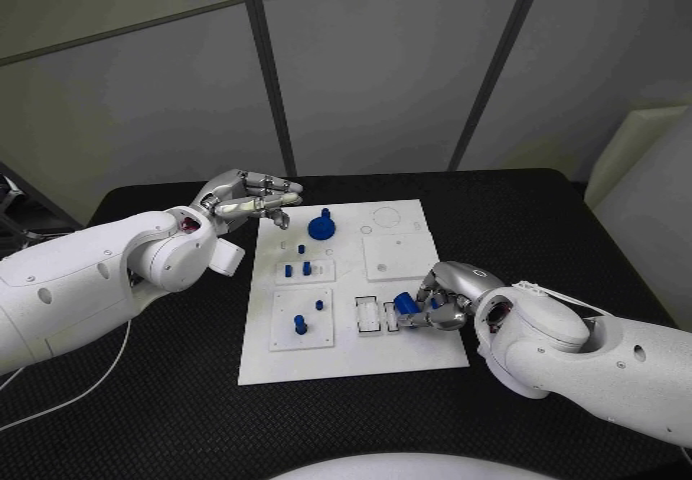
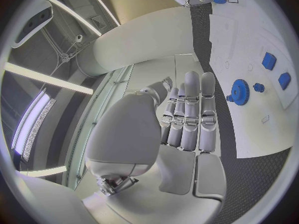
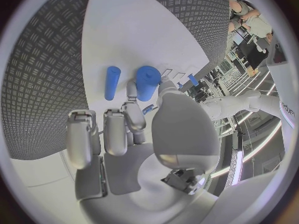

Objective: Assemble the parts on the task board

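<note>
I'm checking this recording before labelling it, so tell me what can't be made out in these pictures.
- Head view: the right robot hand covers its own fingertips, so how it holds the blue part is unclear.
- Right wrist view: a blue cylinder stands by the fingers; contact is hidden behind the thumb.
- Head view: the small blue pegs on the task board are too small to tell their shapes.
- Left wrist view: the left robot hand shows only its back.

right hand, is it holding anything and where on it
The right hand pinches a blue cylinder at its near end, over the board. The left hand holds nothing.
</note>
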Action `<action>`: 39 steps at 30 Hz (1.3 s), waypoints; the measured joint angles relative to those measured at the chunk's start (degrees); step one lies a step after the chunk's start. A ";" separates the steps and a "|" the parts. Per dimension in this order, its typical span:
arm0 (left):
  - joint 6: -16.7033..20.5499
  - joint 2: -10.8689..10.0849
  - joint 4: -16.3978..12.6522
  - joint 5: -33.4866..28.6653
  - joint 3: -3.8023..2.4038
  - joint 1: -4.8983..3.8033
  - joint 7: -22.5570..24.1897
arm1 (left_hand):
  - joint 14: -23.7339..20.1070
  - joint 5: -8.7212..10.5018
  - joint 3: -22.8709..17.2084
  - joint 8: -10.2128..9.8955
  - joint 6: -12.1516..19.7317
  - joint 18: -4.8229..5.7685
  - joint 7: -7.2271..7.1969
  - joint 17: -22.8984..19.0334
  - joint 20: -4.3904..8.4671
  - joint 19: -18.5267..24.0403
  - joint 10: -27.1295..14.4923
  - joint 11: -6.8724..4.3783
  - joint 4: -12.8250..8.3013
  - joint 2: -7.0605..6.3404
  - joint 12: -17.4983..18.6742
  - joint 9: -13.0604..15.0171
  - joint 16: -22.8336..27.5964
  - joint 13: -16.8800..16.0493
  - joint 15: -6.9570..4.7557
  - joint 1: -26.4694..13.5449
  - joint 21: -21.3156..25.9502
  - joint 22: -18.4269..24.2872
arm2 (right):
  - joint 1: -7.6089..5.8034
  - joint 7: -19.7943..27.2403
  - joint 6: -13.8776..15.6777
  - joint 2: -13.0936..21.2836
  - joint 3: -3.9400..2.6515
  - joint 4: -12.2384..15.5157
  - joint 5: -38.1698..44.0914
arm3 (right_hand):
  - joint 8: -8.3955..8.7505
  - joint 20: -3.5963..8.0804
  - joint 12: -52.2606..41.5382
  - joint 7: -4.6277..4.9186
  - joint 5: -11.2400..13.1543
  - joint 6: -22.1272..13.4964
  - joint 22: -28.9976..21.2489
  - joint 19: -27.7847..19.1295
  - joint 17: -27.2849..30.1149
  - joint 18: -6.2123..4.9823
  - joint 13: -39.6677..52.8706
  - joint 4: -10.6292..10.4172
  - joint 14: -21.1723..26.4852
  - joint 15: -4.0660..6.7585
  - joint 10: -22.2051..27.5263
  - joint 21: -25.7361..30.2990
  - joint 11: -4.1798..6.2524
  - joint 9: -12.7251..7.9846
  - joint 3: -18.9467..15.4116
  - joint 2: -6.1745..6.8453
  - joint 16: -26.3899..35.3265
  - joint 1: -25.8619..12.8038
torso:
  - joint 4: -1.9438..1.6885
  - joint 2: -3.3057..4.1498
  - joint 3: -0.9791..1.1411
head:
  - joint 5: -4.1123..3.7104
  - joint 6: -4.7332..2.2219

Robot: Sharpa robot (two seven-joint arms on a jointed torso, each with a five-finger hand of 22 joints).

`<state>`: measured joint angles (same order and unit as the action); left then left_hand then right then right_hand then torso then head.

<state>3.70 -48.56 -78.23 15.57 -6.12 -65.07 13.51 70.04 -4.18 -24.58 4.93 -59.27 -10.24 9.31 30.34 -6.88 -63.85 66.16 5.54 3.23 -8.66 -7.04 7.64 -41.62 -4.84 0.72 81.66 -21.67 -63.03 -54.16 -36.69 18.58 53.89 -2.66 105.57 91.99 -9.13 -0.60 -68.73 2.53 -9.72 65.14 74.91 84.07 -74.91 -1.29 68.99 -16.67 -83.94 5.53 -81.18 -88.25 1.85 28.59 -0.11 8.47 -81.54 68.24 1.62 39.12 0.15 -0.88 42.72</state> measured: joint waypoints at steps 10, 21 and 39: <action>-0.08 -0.09 0.02 -0.01 0.00 0.04 0.00 | 0.00 0.00 0.00 0.00 0.00 0.00 0.00 0.00 0.00 0.00 0.00 0.00 0.00 0.00 0.00 0.00 0.00 0.00 0.00 0.00 0.00 0.06 | 0.39 -0.36 4.14 1.91 0.24 3.59 -2.07 | 0.72 0.00 0.00 -0.11 -7.59 0.09 0.00 0.00 -0.04 0.00 0.51 0.03 0.00 0.00 -0.21 -0.91 0.22 1.73 0.49 -0.90 -0.28 0.60 | 0.07 -0.08 0.02 | 0.22 -0.23; -0.19 -0.04 0.04 -0.03 0.00 0.08 -0.03 | 0.00 0.00 0.00 0.00 0.00 0.00 0.00 0.00 0.00 0.00 0.00 0.00 0.00 0.00 0.00 -0.01 0.00 0.01 0.00 0.00 0.00 0.05 | 0.29 0.40 8.85 1.41 0.12 6.45 -4.64 | 0.54 0.00 0.00 -0.32 -7.71 0.31 0.00 0.00 -0.04 0.91 0.60 0.02 0.00 0.00 -0.41 -1.34 0.41 2.46 0.48 -1.28 -0.29 0.22 | -0.05 -0.01 -0.07 | 0.35 -0.65; -0.28 -0.18 -0.29 -0.04 0.00 0.09 -0.08 | 0.00 0.00 0.00 0.00 0.00 -0.01 0.00 -0.05 0.00 0.00 0.00 0.00 0.00 0.00 0.00 0.04 0.35 0.02 0.00 0.00 0.00 0.13 | 0.29 -0.17 7.20 -4.60 0.13 1.77 -6.89 | 0.84 0.00 0.85 -1.23 -6.89 1.23 0.00 0.00 -0.02 0.90 0.28 -0.25 -0.21 0.21 -0.41 -1.34 0.41 4.57 -1.13 -0.47 -0.28 -5.20 | -0.13 0.10 -0.10 | 0.98 -0.67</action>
<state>3.42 -48.74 -78.52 15.53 -6.11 -64.98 13.43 70.05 -4.18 -24.58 4.93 -59.27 -10.25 9.31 30.29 -6.88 -63.86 66.16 5.54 3.23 -8.66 -7.05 7.67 -41.27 -4.82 0.72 81.66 -21.67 -62.90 -53.87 -36.86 25.78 49.29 -2.53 107.35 85.10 -8.29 -0.60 -67.88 1.30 -16.61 66.37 74.91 84.06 -74.93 -0.40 69.27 -16.92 -84.15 5.74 -81.58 -89.59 2.26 33.16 -1.24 8.00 -81.82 63.04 1.49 39.23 0.05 0.10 42.05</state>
